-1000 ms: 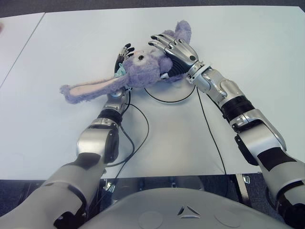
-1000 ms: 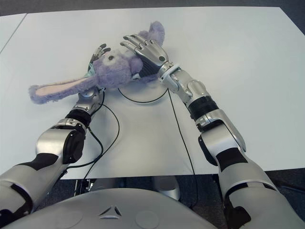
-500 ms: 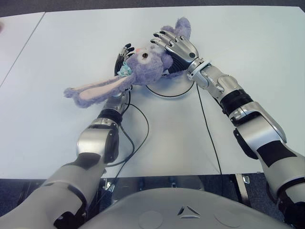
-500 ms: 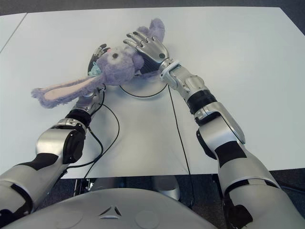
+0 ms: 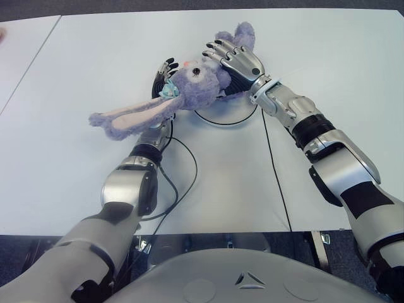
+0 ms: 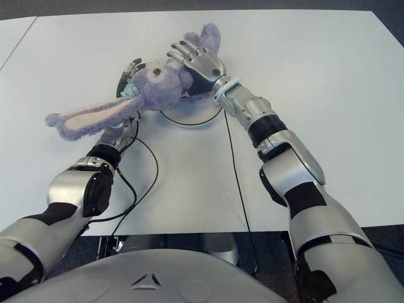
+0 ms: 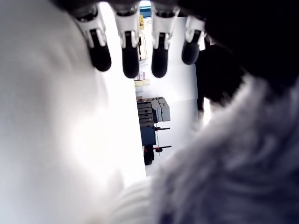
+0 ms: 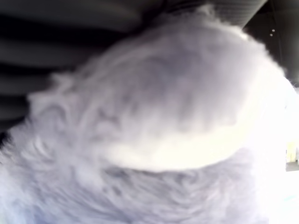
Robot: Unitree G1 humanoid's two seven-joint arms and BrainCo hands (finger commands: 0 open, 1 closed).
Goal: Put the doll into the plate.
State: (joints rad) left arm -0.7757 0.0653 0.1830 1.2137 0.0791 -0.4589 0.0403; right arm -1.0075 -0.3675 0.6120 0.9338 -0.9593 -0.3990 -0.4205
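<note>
Doll [image 5: 189,85] has moved toward the table's [image 5: 328,57] far edge w/ right hand since a sec ago, head now over the plate's [image 5: 218,120] far-left rim, long ear hanging off to the left. Means: nearly in place, lowering and release left. Right hand [image 5: 235,63] cups doll from far side, fingers draped over it. Left hand [image 5: 163,79] props it from below, fingers straight, pressing not gripping.

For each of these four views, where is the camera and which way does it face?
Left eye: head, looking down at the table; both arms, doll over the plate.
Right eye: same scene, slightly shifted.
Left wrist: behind the left hand, fingers extended beside fur.
Right wrist: against the doll; only fur shows.
All four share the doll.
</note>
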